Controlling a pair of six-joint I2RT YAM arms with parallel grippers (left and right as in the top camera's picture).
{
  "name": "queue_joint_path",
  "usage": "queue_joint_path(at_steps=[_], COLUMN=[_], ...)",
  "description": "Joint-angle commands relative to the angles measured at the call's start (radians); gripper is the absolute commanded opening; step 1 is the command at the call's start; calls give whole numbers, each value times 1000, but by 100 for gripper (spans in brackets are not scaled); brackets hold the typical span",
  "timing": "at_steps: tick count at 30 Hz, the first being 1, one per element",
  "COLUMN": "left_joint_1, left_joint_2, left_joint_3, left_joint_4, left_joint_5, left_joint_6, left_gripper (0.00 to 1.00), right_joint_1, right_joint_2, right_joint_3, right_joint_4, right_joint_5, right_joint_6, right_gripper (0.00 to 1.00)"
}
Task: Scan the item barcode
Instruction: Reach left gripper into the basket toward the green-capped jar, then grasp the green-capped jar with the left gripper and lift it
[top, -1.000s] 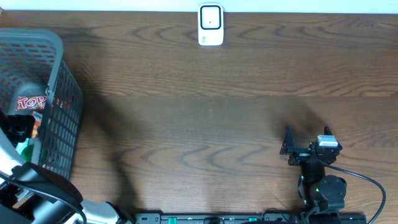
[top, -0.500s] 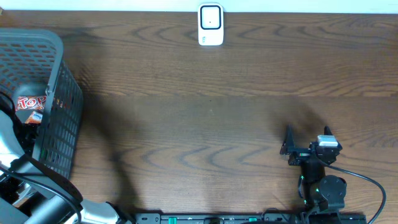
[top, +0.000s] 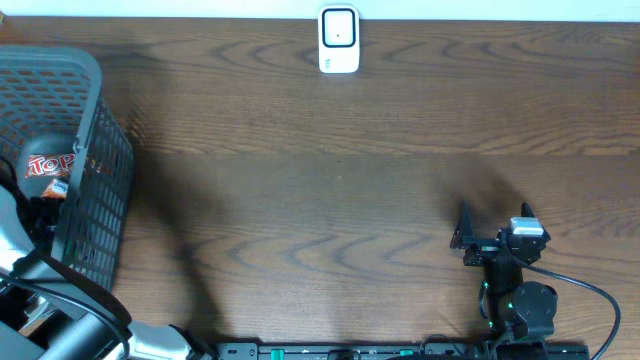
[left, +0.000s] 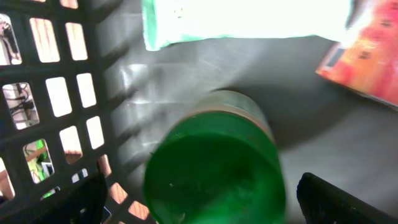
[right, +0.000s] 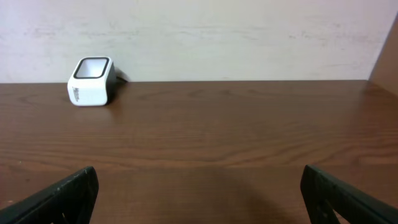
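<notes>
Right under the left claw (left: 214, 202), down inside the grey basket (left: 56, 93), sits a green can (left: 214, 155) with a round green top. I think this is the item to scan. The claw's two fingers are spread wide, one on each side of the can, and they hold nothing. The right claw (top: 495, 215) is spread wide too, with nothing in it, well above the table (top: 330, 200).

Things could go wrong from here. The can is round and looks smooth, so it may slip out or roll away when the fingers squeeze it. One finger is close to the basket wall and could bump or catch on the holes. A white and green packet (left: 249, 18) and a red packet (left: 367, 62) lie just past the can, and a finger could snag one by mistake. The barcode cannot be seen, so it may end up facing away from the scanner (top: 339, 40).

The left wrist view shows the can up close, but the overhead view does not, because the arm hides it. The overhead view shows that the scanner is well apart from the left claw, across the table. The right wrist view shows the scanner ahead of the right claw and off to its left, but no basket.
</notes>
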Motion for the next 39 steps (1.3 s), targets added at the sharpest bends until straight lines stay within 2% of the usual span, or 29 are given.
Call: queue_joint_path(at_steps=[1,4,13,36,37,39], left_joint_1=[31,43,43,43,43,43], left_joint_2=[6,6,6,96,95,95], left_joint_3=[-38,-74,-154,-154,-154,-154], left_joint_4=[18,59,161,209,205,201], left_joint_5=[24,69,72,72,72,72], left_joint_6=[9,39,45,67,67,71], left_gripper=[98,98,98,99,96,83], right_joint_1=[6,6,6,6,6,6], right_joint_2=[-2,-2,-2,-2,-2,-2], right_joint_3=[-1,-1,-1,-1,-1,-1], right_joint_4=[-3,-3,-3,-3,-3,-3], right_joint_5=[2,2,2,2,2,2], right_joint_6=[-15,-15,-15,-15,-15,-15], right_gripper=[99,99,99,99,99,99])
